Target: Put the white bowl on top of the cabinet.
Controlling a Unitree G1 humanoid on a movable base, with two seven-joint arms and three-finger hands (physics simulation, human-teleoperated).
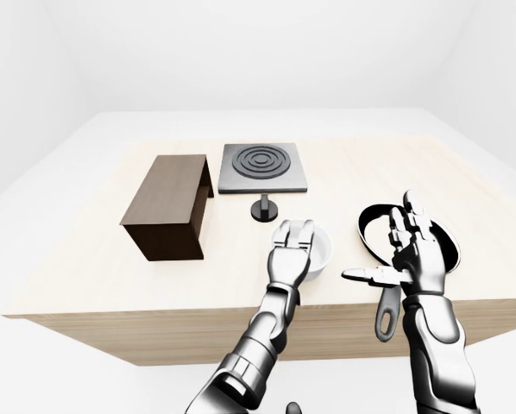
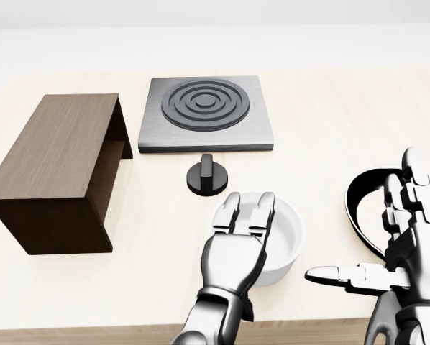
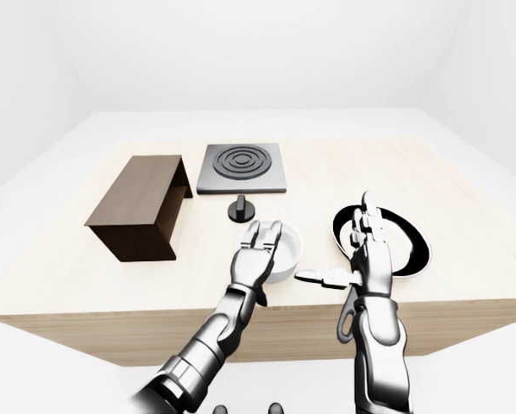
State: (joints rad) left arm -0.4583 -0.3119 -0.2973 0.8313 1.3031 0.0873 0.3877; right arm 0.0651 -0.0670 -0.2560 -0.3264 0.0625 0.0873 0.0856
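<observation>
While right hand (image 2: 398, 244) hovers splayed, left hand (image 2: 240, 233) spread, touching white bowl (image 2: 283, 241).

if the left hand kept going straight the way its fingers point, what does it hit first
Probably the white bowl: the left hand has its fingertips already over the bowl's far side. Past it sits the black knob, though height is hard to judge.

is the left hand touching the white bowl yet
Touching. In the head view the left hand lies over the white bowl's near rim, its fingers draped on it.
</observation>
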